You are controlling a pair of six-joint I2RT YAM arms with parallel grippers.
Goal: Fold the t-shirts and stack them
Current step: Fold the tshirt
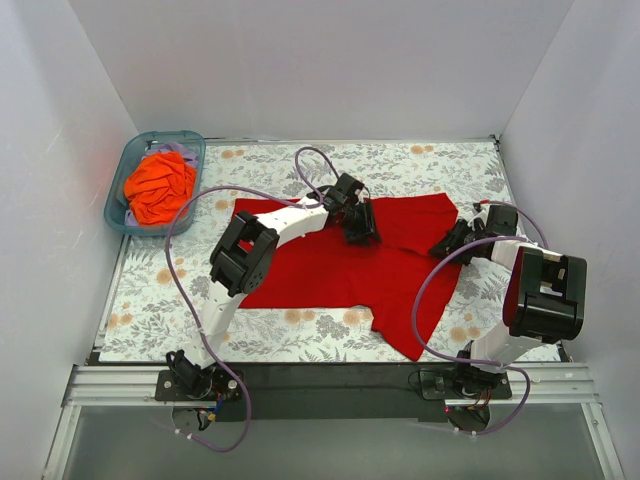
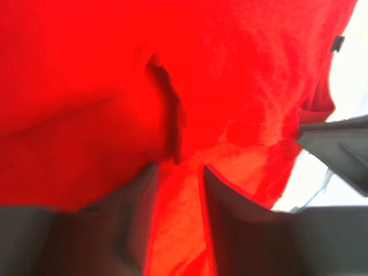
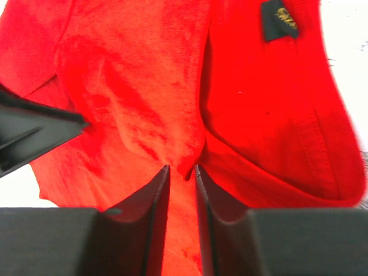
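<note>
A bright red t-shirt (image 1: 330, 275) lies spread and creased across the middle of the floral table cover. My left gripper (image 1: 358, 228) is down on its upper middle. In the left wrist view the left gripper (image 2: 178, 167) is opening around a fold of the red t-shirt (image 2: 230, 69). My right gripper (image 1: 450, 240) is at the shirt's right upper edge. In the right wrist view the right gripper (image 3: 182, 169) is opening around a pinch of the red cloth (image 3: 132, 86), near the collar with its dark label (image 3: 279, 17). A bright orange t-shirt (image 1: 158, 187) lies bunched in the bin.
A teal plastic bin (image 1: 165, 136) stands at the far left corner of the floral table cover (image 1: 160, 290). White walls close the left, back and right sides. Purple cables loop above both arms. The right arm's elbow (image 1: 545, 295) overhangs the right edge.
</note>
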